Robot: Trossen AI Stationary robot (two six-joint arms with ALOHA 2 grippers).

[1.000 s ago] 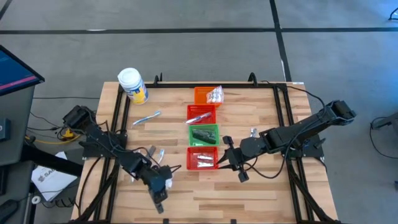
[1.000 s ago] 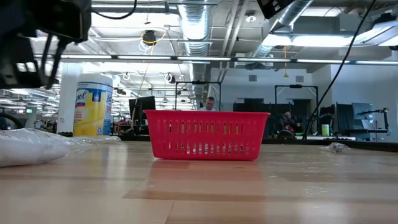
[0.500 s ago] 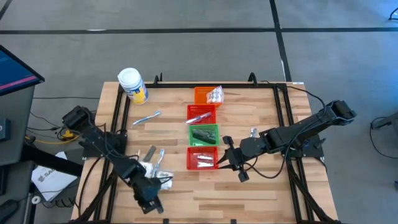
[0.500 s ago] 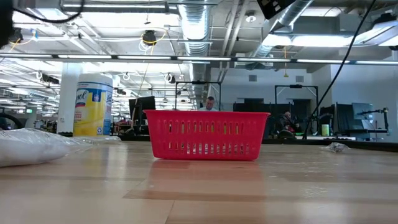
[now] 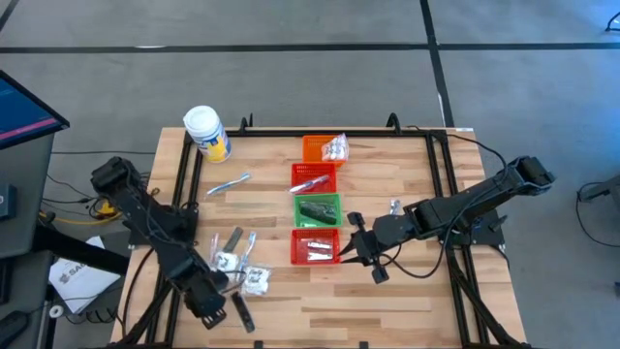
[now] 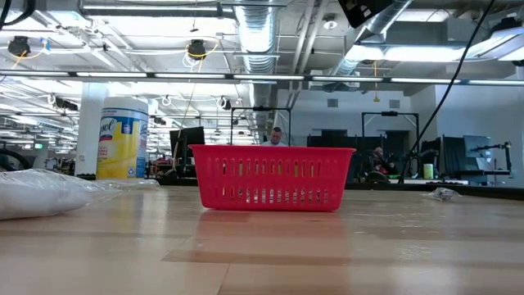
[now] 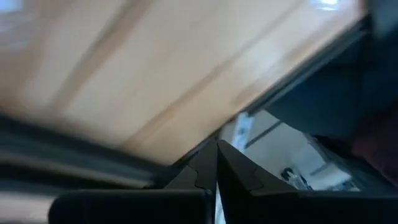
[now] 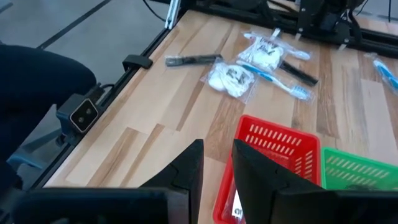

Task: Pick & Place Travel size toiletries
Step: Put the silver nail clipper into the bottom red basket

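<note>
Wooden tabletop (image 5: 407, 291) fills the overhead view, with two dark arms reaching in from either side. Over the last second the left arm swings back from near the front red basket (image 5: 316, 246) toward the table's front left corner. Its gripper (image 5: 200, 312) now sits near the front edge, fingers pressed together with nothing between them. That retreat uncovers a loose cluster of travel toiletries: two clear sachets (image 5: 242, 271) with white contents, lying beside slim toothbrushes and dark strips. These items lie on bare wood, left of the basket row, so they likely remain to be sorted.

The right arm has not moved. Its gripper (image 5: 360, 244) rests just right of the red basket, fingers a little apart; the right wrist view shows a narrow gap between them and nothing gripped.

Four small baskets run in a line: orange (image 5: 321, 147), red, green (image 5: 317, 208), red, each already holding something.

The right wrist view shows the sachets, a blue-handled toothbrush (image 8: 273, 78) and a separate dark strip (image 8: 191, 59) clearly. The table-level view instead shows the red basket's mesh wall, a white jar (image 6: 123, 138) with yellow label, and one sachet (image 6: 41, 192) at its edge, but neither gripper.
</note>
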